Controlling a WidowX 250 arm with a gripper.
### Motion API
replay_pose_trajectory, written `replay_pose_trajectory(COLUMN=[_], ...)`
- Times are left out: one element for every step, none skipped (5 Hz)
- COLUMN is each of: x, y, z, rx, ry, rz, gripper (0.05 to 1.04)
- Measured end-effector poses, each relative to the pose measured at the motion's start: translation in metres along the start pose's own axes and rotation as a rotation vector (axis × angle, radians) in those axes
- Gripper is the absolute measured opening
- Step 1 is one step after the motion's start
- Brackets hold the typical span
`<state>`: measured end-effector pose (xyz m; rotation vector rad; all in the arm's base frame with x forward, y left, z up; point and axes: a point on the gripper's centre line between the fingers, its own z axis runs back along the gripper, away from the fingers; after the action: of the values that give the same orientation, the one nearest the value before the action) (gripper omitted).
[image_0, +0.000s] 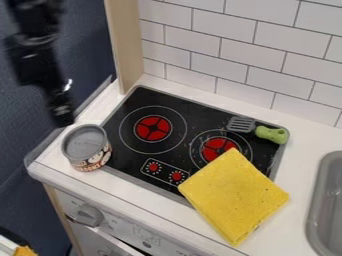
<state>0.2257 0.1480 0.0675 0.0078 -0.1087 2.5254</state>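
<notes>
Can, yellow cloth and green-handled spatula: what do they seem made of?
The can looks like metal, its grey top dull inside a raised rim. The yellow cloth seems matte fabric or sponge, from its textured face and thick edge. The green-handled spatula has a smooth, likely plastic grip; its grey slotted blade could be plastic or metal.

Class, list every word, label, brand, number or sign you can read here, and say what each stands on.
None can be read.
Can: label print too small to read.
Red dials: marks around them too small.
White front panel: faint marks, too small.
</notes>
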Motion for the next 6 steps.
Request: replay_pose_trajectory(x=[0.024,0.038,0.040,0.041,0.043,0.042], y=[0.004,0.000,0.002,0.004,0.006,0.006], z=[-0.019,-0.028,-0.031,-0.033,-0.036,-0.037], rx=[-0.035,-0.056,-0.064,-0.071,-0.077,-0.086], ry=[-0.053,-0.049,-0.058,-0.060,-0.069,-0.070], rz=[-0.026,-0.029,-0.040,-0.047,-0.041,-0.052], gripper=[1.000,1.000,1.000,1.000,1.000,1.000])
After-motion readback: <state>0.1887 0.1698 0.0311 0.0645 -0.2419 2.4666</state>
